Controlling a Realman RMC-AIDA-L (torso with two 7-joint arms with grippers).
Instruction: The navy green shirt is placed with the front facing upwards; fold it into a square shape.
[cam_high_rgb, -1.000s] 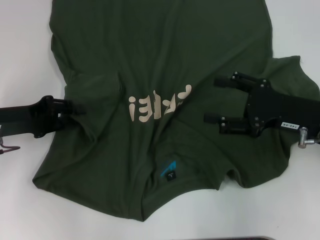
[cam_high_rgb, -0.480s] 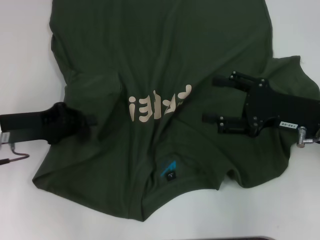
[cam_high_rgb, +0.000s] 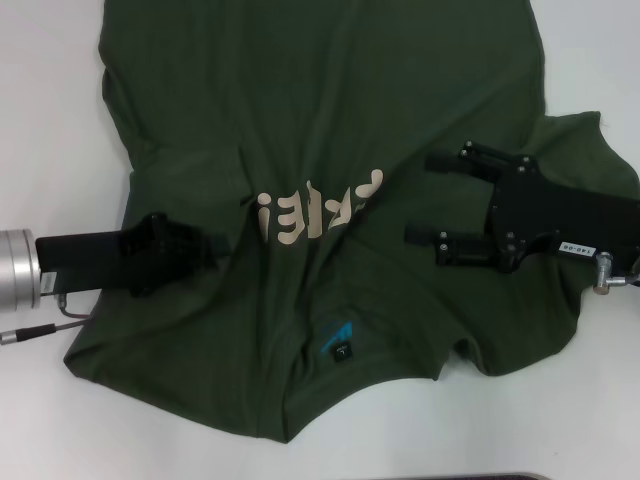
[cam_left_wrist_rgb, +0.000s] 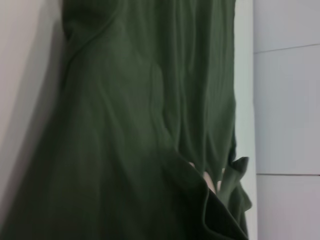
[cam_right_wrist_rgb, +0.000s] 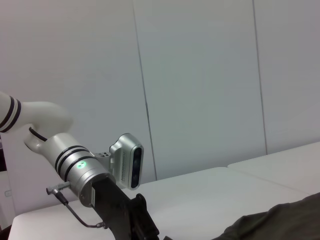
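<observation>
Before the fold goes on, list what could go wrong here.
1. The left tool lies over rumpled cloth on the navy green shirt; it might pinch several layers or slip off.
2. The right tool is open and grips nothing, so a pull by the left one alone could skew the shirt.
3. The beige lettering is already creased; folding now may set the wrinkles in.

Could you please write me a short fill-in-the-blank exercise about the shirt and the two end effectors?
1. The navy green shirt lies on a ____ table.
2. The right end effector has its fingers ____ above the shirt.
3. The chest lettering is ____ in colour.
4. The left end effector reaches in from the shirt's ____ side.

Missing words: white; open; beige; left
</observation>
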